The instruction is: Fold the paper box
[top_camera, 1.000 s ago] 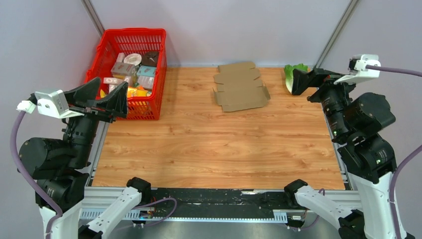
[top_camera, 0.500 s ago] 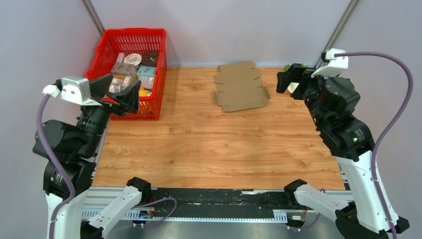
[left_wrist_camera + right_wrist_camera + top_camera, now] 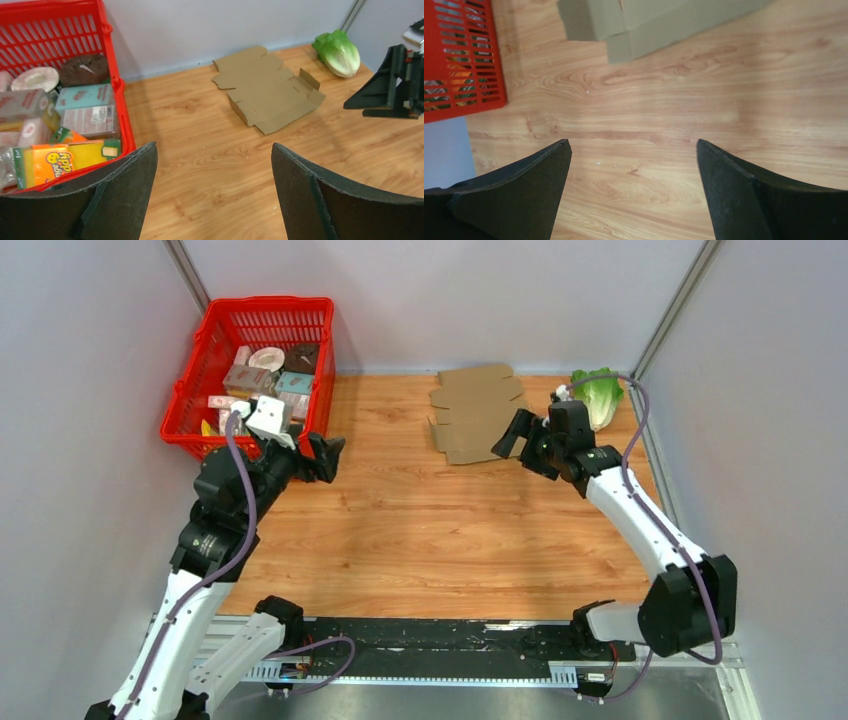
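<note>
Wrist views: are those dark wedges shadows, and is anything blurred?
Left wrist view: no, they are the open fingers of the left gripper; the cardboard sheet looks sharp. Right wrist view: likewise the right gripper; the table grain looks slightly soft.

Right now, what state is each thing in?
paper box: unfolded, lying flat, two small flaps raised, untouched
left gripper: open, empty
right gripper: open, empty
red basket: upright, filled with packages
lettuce: whole, lying at the far right corner
</note>
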